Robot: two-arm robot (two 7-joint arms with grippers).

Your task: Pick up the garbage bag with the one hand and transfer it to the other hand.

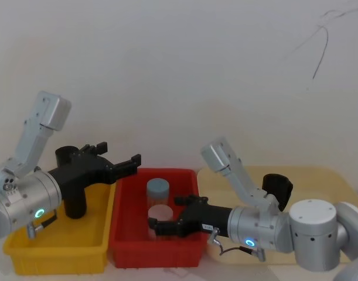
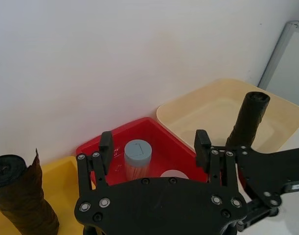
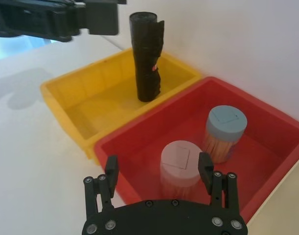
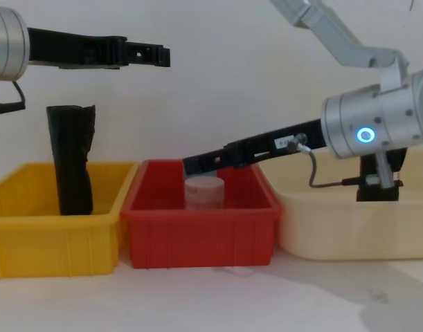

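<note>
Garbage bag is stood upright in the yellow bin just left of the red bin. Above it, left of the red bin, the left tool is held spread and empty. Over the red bin, the right tool is likewise held spread.

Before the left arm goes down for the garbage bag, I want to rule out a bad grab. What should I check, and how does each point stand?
1. Left gripper open and empty: ok, jaws apart.
2. Garbage bag upright in the yellow bin: ok.
3. Left gripper lined up on the bag: not ok. It hovers above the bag's top, with its fingertips pointing past it toward the red bin.
4. Right gripper open to receive: ok. It is low over the red bin, away from the bag.
5. Target not confused: cannot tell. A second black roll stands in the beige tray.
</note>
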